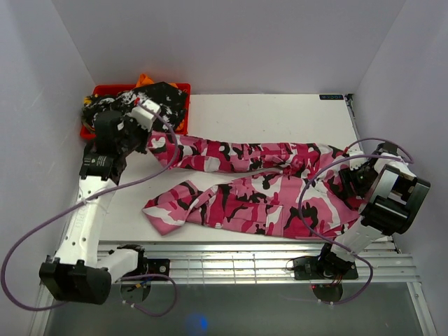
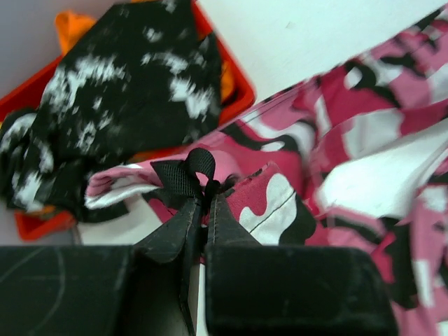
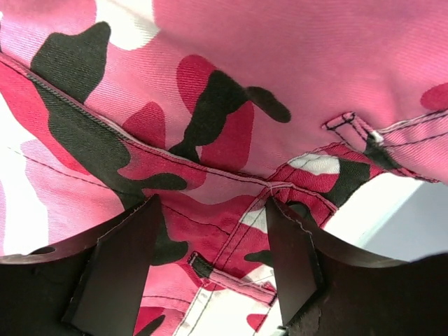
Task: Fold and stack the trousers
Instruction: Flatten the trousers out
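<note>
White table [image 1: 280,115] under pink trousers [image 1: 266,192], left claw [image 2: 205,210] clenched on their cuff, right claw [image 3: 210,262] partly shut on the cloth.

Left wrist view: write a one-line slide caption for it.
Left claw pinches a black-patterned bit of the pink camouflage trousers, beside a red bin holding a black-and-white garment.

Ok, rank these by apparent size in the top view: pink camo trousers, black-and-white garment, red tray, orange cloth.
1. pink camo trousers, by far the largest.
2. red tray and black-and-white garment: about alike, and the garment hides much of the tray, so unranked.
3. orange cloth, only a scrap showing.
</note>
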`<state>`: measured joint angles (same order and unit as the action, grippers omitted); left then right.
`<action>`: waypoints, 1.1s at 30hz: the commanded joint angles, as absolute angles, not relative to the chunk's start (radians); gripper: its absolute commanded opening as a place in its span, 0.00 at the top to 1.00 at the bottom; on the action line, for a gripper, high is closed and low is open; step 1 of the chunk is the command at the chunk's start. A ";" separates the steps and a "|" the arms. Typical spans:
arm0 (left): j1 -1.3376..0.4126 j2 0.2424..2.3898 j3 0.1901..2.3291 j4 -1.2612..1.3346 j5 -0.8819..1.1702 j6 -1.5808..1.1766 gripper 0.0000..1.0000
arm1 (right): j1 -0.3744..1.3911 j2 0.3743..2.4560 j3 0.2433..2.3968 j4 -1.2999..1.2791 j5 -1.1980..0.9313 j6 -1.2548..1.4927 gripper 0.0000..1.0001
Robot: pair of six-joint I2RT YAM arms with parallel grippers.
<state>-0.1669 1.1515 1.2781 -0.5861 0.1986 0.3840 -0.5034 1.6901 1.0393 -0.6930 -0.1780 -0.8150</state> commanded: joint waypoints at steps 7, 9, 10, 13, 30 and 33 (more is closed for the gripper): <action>0.285 0.995 0.948 -0.367 0.561 0.699 1.00 | -0.500 1.680 1.042 -0.655 -0.087 -0.998 0.33; 0.360 1.032 0.957 -0.328 0.639 0.703 1.00 | -0.500 1.674 1.037 -0.652 -0.074 -1.032 0.33; 0.424 1.051 0.957 -0.304 0.653 0.696 1.00 | -0.500 1.667 1.031 -0.646 -0.069 -1.070 0.33; 0.526 1.135 0.962 -0.200 0.718 0.712 1.00 | -0.500 1.648 1.003 -0.643 -0.061 -1.142 0.32; 0.584 1.396 1.303 -0.453 0.822 0.662 0.02 | -0.327 1.669 1.221 -0.879 -0.236 -1.031 0.09; 0.584 1.396 1.440 -1.005 0.977 1.147 0.03 | -0.328 1.632 1.279 -0.937 -0.259 -1.023 0.06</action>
